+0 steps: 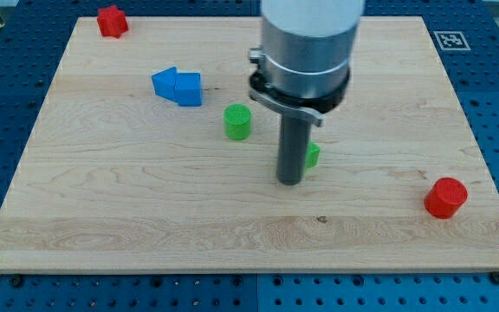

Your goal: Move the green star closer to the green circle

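Note:
The green circle (238, 121) is a short green cylinder standing near the middle of the wooden board (102, 199). The green star (312, 155) lies to its right and a little lower, mostly hidden behind my rod, with only its right edge showing. My tip (290, 181) rests on the board directly in front of the star, touching or nearly touching it, and to the lower right of the green circle.
A blue block of two joined shapes (178, 87) lies at the upper left of the green circle. A red block (112, 21) sits at the board's top left corner. A red cylinder (445, 197) stands at the lower right.

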Tool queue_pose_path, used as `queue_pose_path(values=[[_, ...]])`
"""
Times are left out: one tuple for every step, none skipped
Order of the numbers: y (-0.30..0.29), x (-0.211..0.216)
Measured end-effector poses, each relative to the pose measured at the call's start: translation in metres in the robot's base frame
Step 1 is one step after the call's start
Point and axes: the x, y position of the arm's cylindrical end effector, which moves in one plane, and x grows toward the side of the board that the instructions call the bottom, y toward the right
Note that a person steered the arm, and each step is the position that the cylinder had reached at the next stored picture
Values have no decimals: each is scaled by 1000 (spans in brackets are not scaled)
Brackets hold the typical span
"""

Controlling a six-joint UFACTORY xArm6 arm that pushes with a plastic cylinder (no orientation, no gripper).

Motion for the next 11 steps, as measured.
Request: queue_pose_path(values=[[24, 2], [25, 4], [25, 13], [30, -16], [27, -50], [21, -86], [20, -99], [20, -93], [14, -72], [-3, -82], [-23, -118]])
